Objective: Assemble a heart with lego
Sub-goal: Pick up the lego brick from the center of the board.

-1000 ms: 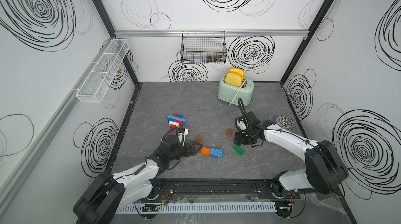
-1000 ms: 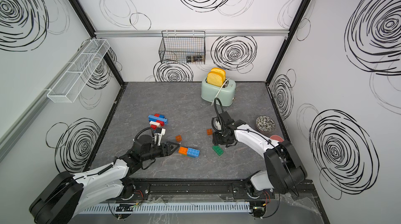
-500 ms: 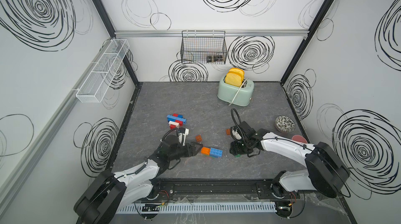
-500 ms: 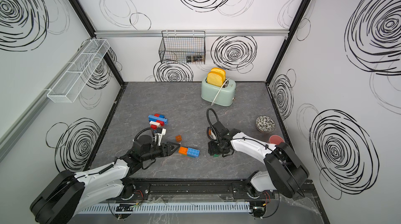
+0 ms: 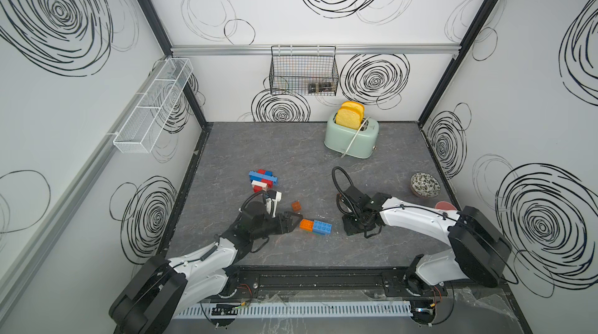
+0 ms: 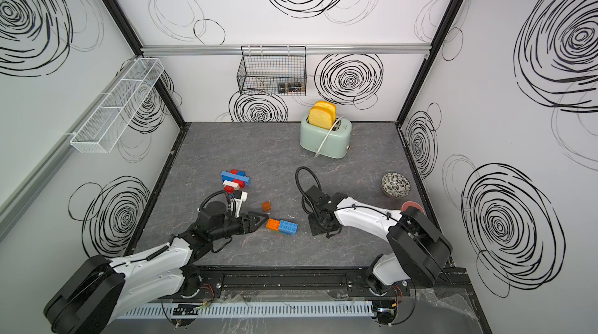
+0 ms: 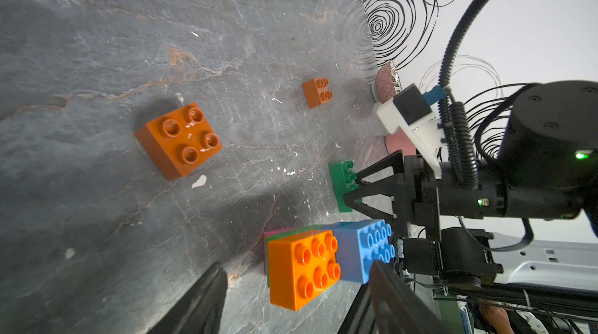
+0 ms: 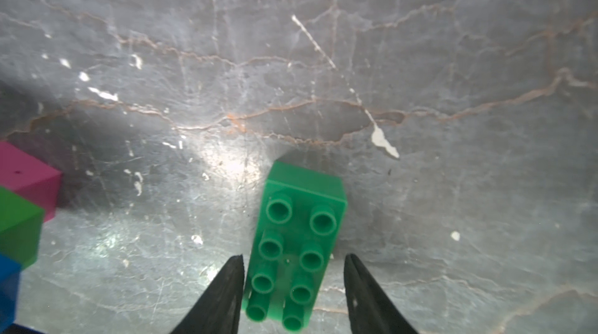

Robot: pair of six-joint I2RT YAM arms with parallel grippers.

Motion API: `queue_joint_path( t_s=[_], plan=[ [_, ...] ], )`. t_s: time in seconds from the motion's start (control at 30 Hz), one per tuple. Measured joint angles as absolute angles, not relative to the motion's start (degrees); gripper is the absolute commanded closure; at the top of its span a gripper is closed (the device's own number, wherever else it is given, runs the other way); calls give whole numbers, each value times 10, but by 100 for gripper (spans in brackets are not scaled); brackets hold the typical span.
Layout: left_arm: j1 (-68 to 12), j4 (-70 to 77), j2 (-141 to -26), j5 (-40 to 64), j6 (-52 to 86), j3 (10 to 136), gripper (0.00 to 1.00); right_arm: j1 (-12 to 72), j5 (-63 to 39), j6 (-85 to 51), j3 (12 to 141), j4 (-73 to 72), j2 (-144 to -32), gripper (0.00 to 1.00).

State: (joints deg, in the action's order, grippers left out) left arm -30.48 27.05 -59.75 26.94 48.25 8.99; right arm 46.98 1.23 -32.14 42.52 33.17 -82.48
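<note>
An orange brick (image 5: 305,224) and a blue brick (image 5: 322,228) sit joined on top of green and pink bricks (image 7: 270,240) near the floor's front. My left gripper (image 7: 296,267) lies low just left of this stack, open, with the orange brick (image 7: 304,267) ahead between its fingers. My right gripper (image 8: 293,256) points down over a green oblong brick (image 8: 301,235), open, one finger on each long side. In both top views this brick is hidden under the gripper (image 5: 356,228). A blue, red and white cluster (image 5: 262,180) lies further back.
Two brown square bricks lie loose, one near (image 7: 179,139) and one further off (image 7: 317,92). A mint toaster (image 5: 351,136) with toast stands at the back. A patterned bowl (image 5: 425,183) and a pink dish (image 5: 445,206) are by the right wall.
My right gripper moved forward and left, came down over the green brick, and its jaws narrowed. The left arm has not moved.
</note>
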Motion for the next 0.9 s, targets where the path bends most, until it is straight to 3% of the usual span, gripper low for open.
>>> queue_joint_path(
  t_s=[0.6, 0.9],
  plan=[
    [-305, 270, -595, 269, 482, 88, 26, 483, 30, -320, 433, 345, -840, 68],
    [-303, 269, -585, 269, 486, 85, 26, 486, 41, -299, 467, 376, -824, 70]
  ],
)
